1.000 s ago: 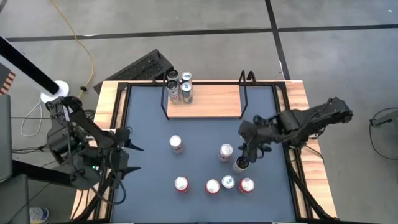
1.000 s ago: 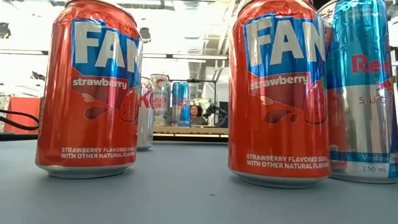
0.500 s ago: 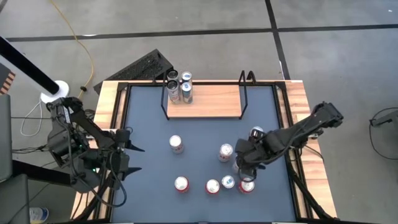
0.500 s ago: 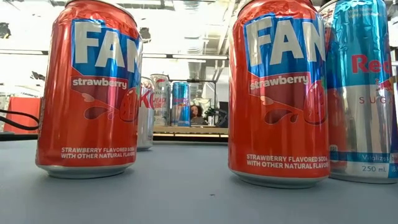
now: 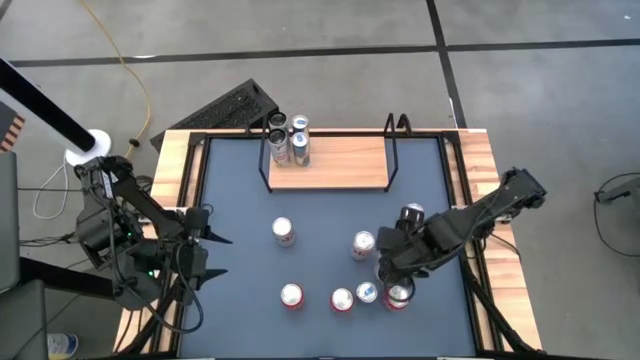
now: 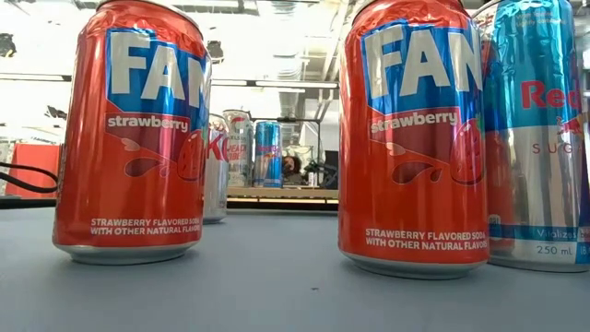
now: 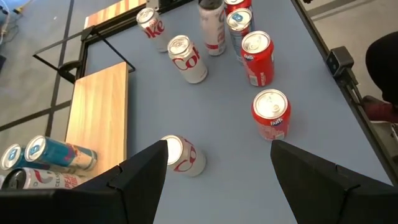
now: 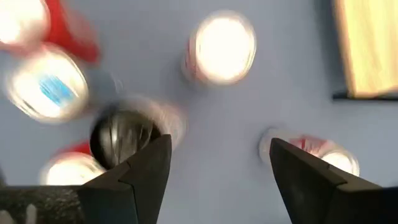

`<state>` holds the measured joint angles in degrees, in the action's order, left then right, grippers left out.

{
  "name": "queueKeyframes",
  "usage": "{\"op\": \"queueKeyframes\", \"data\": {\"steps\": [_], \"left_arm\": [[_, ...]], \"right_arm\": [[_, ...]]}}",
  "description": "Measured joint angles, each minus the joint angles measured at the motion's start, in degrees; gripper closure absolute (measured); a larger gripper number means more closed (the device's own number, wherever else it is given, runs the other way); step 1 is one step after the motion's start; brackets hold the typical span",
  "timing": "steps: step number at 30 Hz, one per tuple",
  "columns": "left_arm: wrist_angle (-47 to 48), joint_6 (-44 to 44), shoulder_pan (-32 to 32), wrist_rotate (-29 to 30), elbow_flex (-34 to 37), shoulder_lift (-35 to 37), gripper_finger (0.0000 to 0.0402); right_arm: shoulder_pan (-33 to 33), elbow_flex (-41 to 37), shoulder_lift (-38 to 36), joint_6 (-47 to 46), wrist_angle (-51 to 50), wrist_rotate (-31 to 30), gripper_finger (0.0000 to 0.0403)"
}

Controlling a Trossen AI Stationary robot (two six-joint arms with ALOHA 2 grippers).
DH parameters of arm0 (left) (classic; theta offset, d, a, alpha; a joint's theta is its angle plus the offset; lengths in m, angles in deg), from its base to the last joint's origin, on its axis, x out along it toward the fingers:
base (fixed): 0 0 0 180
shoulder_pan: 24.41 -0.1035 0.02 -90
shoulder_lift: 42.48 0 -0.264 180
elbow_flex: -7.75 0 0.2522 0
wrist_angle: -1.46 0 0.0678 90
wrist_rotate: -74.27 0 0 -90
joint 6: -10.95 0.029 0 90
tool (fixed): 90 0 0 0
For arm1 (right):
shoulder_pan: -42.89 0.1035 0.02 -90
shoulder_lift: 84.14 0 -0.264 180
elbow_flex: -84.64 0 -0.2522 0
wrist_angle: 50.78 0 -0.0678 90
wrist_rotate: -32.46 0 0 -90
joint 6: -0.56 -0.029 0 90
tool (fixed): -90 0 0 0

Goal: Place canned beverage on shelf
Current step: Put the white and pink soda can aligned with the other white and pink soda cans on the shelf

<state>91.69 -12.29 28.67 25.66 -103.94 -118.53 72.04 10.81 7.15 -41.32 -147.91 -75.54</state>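
Note:
The shelf [image 5: 335,162], a light-wood board between black rod uprights, stands at the table's far side with four cans [image 5: 286,140] on its left end. Several more cans stand on the blue table, among them two red ones [image 6: 129,129] [image 6: 415,138] and a blue-and-silver one [image 6: 544,129] near the front edge. My right gripper [image 5: 392,268] hovers open over the near-right group, pointing steeply down. A dark-topped can [image 8: 121,137] shows just beside one finger, and nothing lies between the fingers [image 8: 214,146]. My left gripper [image 5: 205,245] waits open above the table's left side.
A lone can [image 5: 285,232] stands mid-table, and another [image 5: 413,213] stands just beyond my right arm. The shelf's middle and right part is bare wood [image 7: 99,112]. A black frame and wooden rim [image 5: 480,180] border the table. A keyboard [image 5: 225,108] lies beyond the far left corner.
My right gripper has moved toward the table's near edge and slightly down, tipping to point more steeply down, and now stands over the near-right cans. Its move has uncovered the can just beyond the arm. No can has moved.

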Motion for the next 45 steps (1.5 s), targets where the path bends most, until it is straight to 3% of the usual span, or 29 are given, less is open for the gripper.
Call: {"op": "queueKeyframes", "data": {"steps": [6, 20, 28, 32, 45], "left_arm": [[0.1, 0.0, 0.0, 0.0, 0.0, 0.0, 0.0127], [0.0, -0.1, 0.0, 0.0, 0.0, 0.0, 0.0127], [0.1, -0.9, 0.0, -0.2, 0.0, 0.0, 0.0127], [0.2, -0.8, 0.0, -0.3, 0.0, 0.0, 0.0127], [0.4, -0.6, 0.0, -1.5, 0.0, 0.0, 0.0127]], "right_arm": [[1.7, 4.6, -0.1, -3.5, 0.3, -1.5, 0.0127], [2.6, 4.4, 4.1, -2.9, -0.6, -2.4, 0.0127], [1.0, 4.4, 7.5, -3.4, -0.9, 5.4, 0.0127], [1.0, 4.4, 7.5, -4.3, -1.2, 5.6, 0.0125], [-0.5, 4.4, 9.1, -4.8, -2.0, 9.1, 0.0049]]}}
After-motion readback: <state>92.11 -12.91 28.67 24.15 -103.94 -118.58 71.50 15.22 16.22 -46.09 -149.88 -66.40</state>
